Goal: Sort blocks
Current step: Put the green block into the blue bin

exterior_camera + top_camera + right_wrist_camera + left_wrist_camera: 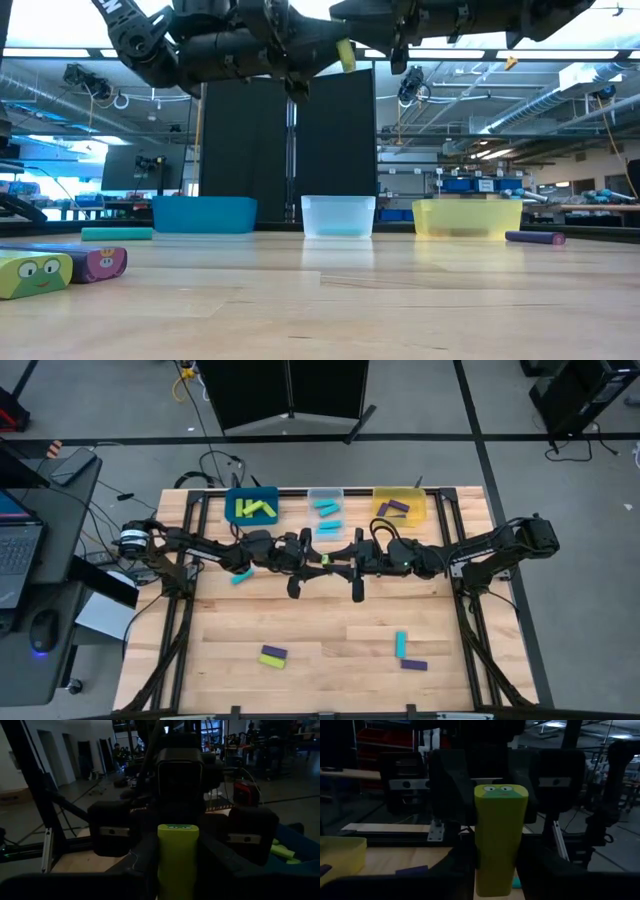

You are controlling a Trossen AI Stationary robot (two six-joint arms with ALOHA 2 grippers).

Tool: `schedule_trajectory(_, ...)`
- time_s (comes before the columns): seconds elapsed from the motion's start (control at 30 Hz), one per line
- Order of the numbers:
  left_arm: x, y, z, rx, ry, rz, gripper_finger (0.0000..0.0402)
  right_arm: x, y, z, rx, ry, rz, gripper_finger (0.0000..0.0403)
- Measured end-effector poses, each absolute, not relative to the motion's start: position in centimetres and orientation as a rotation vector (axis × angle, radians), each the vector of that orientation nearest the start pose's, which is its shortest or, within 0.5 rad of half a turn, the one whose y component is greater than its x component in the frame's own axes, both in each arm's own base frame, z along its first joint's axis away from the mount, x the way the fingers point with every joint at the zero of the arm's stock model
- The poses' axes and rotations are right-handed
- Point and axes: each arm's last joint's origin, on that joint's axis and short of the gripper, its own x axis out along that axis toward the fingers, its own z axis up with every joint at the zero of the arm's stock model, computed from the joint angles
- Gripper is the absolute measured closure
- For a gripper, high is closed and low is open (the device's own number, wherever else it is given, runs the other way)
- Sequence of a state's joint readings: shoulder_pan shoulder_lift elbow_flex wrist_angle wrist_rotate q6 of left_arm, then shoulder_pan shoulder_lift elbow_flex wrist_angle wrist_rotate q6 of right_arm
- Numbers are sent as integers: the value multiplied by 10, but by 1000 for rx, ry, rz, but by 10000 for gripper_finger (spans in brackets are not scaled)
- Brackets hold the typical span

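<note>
Both grippers are meeting in mid-air above the table (330,660), just in front of the clear bin (325,495). A lime green block (326,559) is sitting upright between them. The left gripper (495,870) fingers are clasping one end; the right gripper (177,870) fingers are gripping the other. Behind, the blue bin (251,506) is sitting left of the clear bin, the yellow bin (399,506) right.
</note>
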State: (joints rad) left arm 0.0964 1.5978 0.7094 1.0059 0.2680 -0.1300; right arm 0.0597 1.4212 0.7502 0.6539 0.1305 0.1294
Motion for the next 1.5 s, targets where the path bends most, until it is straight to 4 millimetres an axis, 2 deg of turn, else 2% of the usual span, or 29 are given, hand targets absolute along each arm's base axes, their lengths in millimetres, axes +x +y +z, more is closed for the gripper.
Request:
schedule_trajectory(0.17, 322, 24, 226, -102, -100, -188, 290, 306, 13, 257, 125, 23, -81, 270)
schedule_trajectory(0.37, 322, 31, 224, -93, -84, -166, 290, 306, 6, 256, 72, 33, -153, 218)
schedule_trajectory(0.5, 321, 39, 219, -72, -36, -138, 290, 302, -1, 267, 68, 4, -182, 189)
schedule_trajectory(0.63, 318, 53, 217, -80, 4, -99, 290, 295, -4, 282, 41, 3, -197, 182)
schedule_trajectory(0.77, 307, 68, 226, -75, 53, -43, 290, 285, -6, 296, 22, 37, -246, 205)
schedule_trajectory(0.87, 292, 80, 236, -71, 114, 20, 290, 277, -8, 300, 12, 90, -294, 241)
schedule_trajectory(1.03, 255, 104, 242, -135, 304, 156, 290, 267, -9, 297, 14, 181, -352, 317)
schedule_trajectory(1.23, 208, 135, 241, -255, 613, 449, 290, 271, -12, 281, 3, 290, -384, 390)
schedule_trajectory(1.4, 189, 164, 256, -235, 786, 642, 290, 280, -14, 268, 10, 334, -396, 385)
schedule_trajectory(1.5, 184, 184, 260, -237, 871, 673, 290, 284, -15, 262, 24, 356, -402, 377)
